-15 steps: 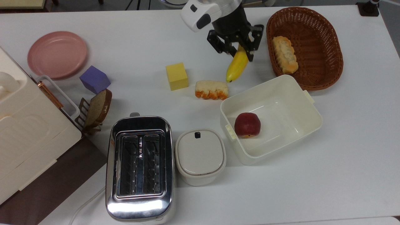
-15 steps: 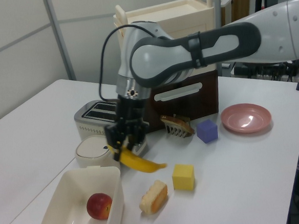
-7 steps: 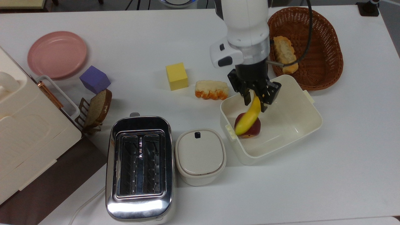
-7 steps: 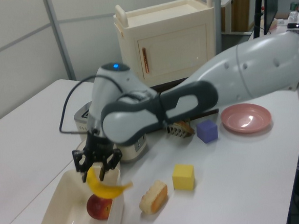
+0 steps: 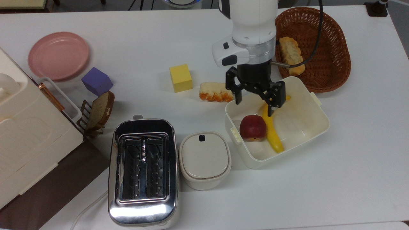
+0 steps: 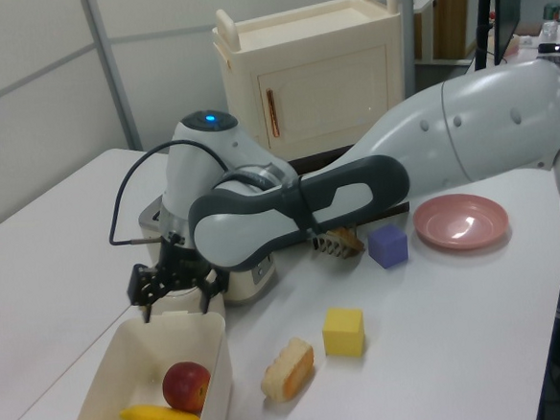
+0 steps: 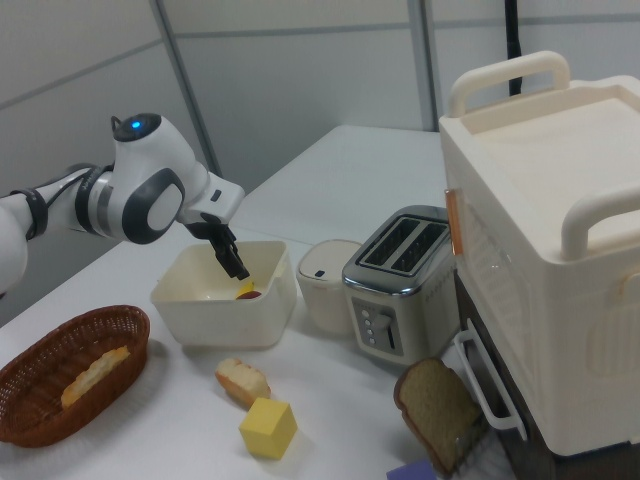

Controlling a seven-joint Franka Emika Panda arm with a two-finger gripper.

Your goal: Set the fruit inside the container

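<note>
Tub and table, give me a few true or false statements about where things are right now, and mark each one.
1. The banana lies inside the tub beside the apple. True.
2. The gripper is shut on the banana. False: it is open above the tub, and the banana lies loose on the tub's floor.
3. The basket holds a piece of bread. True.
4. The yellow cube sits on the pink plate. False: the cube rests on the table, well apart from the plate.
5. The lidded pot stands between the toaster and the tub in the top view. True.
6. The apple is in the basket. False: it is in the tub.
</note>
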